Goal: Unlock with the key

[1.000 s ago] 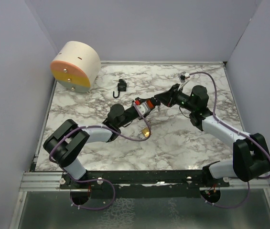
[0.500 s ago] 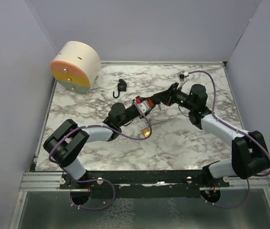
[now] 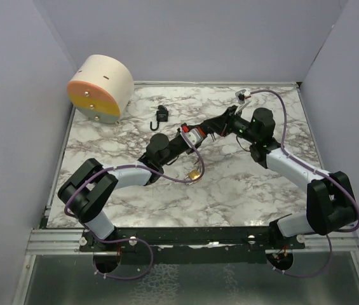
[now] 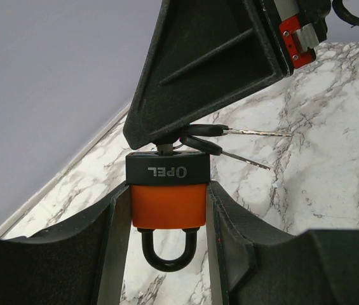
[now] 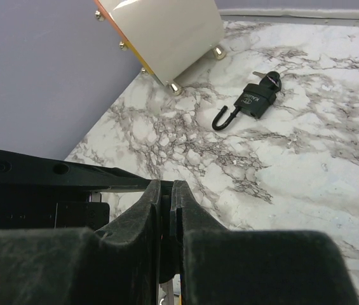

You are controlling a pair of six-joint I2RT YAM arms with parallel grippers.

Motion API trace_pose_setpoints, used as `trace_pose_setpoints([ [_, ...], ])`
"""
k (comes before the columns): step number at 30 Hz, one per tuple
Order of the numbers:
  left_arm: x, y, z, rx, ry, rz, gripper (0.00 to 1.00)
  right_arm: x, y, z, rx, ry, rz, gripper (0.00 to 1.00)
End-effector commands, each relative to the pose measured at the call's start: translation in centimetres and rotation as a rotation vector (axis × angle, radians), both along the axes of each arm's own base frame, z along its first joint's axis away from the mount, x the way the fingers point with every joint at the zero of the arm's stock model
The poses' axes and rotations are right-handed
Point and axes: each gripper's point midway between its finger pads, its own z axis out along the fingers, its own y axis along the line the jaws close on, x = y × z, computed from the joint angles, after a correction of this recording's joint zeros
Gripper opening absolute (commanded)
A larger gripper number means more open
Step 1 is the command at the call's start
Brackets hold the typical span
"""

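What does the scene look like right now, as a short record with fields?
left gripper: grips orange lock by its sides
right gripper: shut on key at the lock's keyhole end
shackle: looks closed
spare keys: stick out beside the held key
black lock: lies on table, its hook open
round box: far left corner

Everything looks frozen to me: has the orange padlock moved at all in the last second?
Yes, slightly: the orange padlock has crept toward the far edge of the table, nearer the black padlock.
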Motion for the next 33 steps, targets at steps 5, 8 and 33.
trace_pose_setpoints([
  [5, -1.8, -0.3, 13.1, -0.293, -0.269, -0.017, 0.0, -3.3, 1.6, -6.5, -0.1, 0.227, 0.098, 0.01],
  [8, -1.5, -0.1, 12.5, -0.292, -0.249, 0.021, 0.0, -3.1, 1.5, -6.9, -0.103, 0.254, 0.081, 0.01],
  [33, 0.9, -2.6, 5.5, -0.087, -0.122, 0.428, 0.0, -1.3, 2.6, -11.9, -0.081, 0.553, 0.018, 0.01],
])
